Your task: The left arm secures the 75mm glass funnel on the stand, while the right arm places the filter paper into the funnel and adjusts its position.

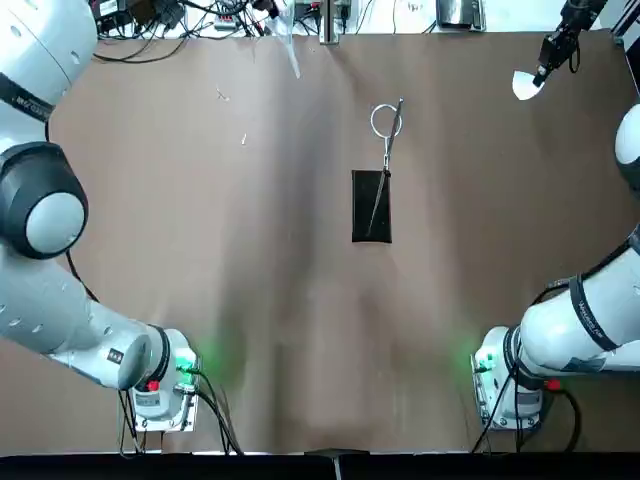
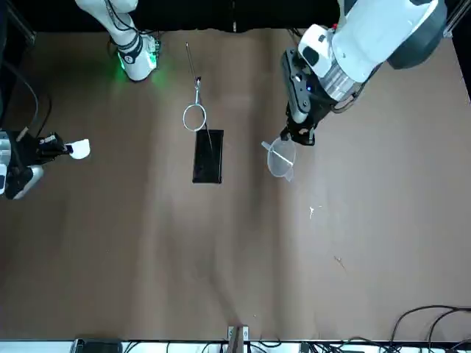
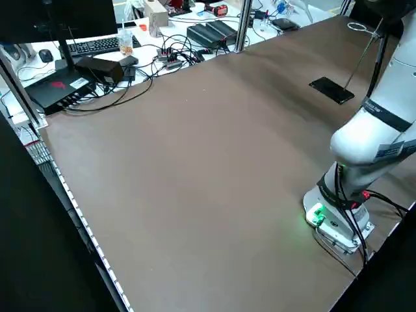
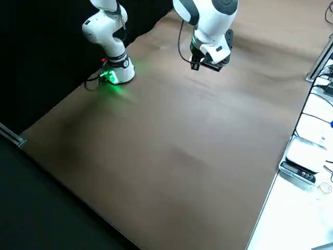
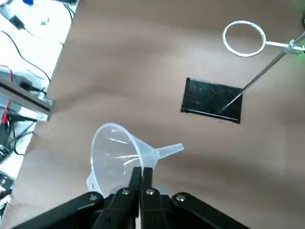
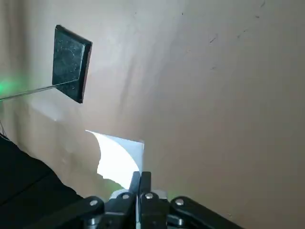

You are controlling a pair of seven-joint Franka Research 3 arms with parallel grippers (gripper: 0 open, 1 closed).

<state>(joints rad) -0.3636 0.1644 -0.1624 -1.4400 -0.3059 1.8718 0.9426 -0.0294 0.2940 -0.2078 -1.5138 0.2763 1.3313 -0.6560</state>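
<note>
On the left, our left tool [image 5: 138, 183] has its fingers pinched together on the rim of the glass funnel [image 5: 125, 152]. We hold it by the edge, which leaves the stem free to drop through the ring. In the front view the funnel [image 2: 280, 158] hangs below the left tool [image 2: 297, 134], above the worktop [image 2: 353, 243], near the stand but well short of the ring. The funnel looks tilted, stem pointing sideways toward the stand, so we judge it needs turning upright before it can be seated.

In the middle stands the stand [image 1: 371, 205]: a black base plate flat on the worktop, with a thin rod leaning up to a round wire ring [image 1: 386, 121]. The ring is empty. It sits roughly midway between the two arms, which we take to be why both can reach it.

On the right, our right tool [image 6: 139, 186] is closed on the filter paper [image 6: 121, 155], gripping the white folded piece at its edge so the fan hangs clear of the fingers. In the top view the paper [image 1: 527, 85] is held at the far right corner of the worktop, well apart from the stand. We judge the right arm waits there so it stays out of the left arm's path until the funnel is seated.
</note>
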